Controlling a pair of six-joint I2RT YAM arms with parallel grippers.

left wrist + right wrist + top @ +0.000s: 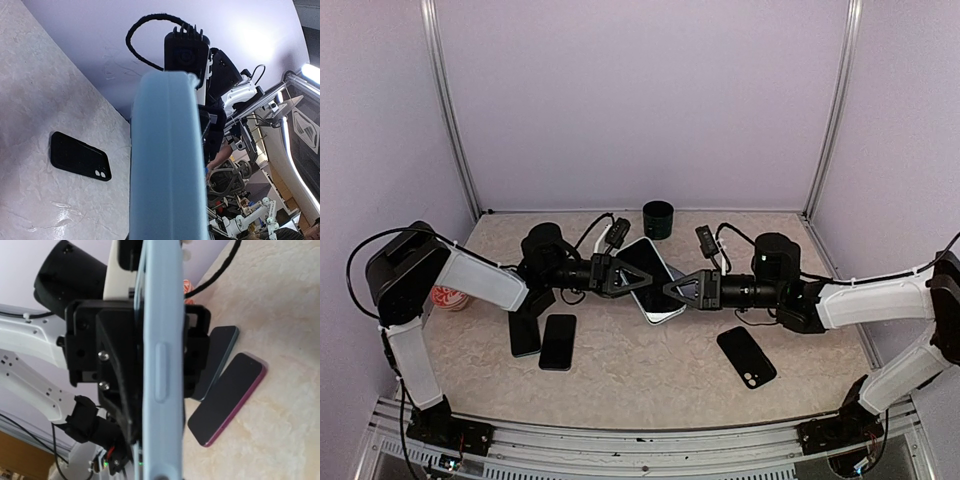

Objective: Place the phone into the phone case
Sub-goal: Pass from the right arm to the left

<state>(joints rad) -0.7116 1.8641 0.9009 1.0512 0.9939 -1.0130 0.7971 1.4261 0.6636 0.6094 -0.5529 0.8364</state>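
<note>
We see a phone case [167,165] that looks like soft, smooth plastic, pale blue and not shiny. The phone [646,270] in it has a dark face that shines like glass. The left gripper [623,274] is hard black plastic, dull, with small shiny metal screws [103,356]. The arm covers [480,280] are smooth white plastic. The table [650,385] looks like pale stone with faint marks, and light gleams on it. A black case [80,156] lying there is dull and a little bumpy. The pink-edged phone [227,399] is smooth and dark. The corner poles [452,110] are shiny metal. The walls [640,100] look flat and dull.
</note>
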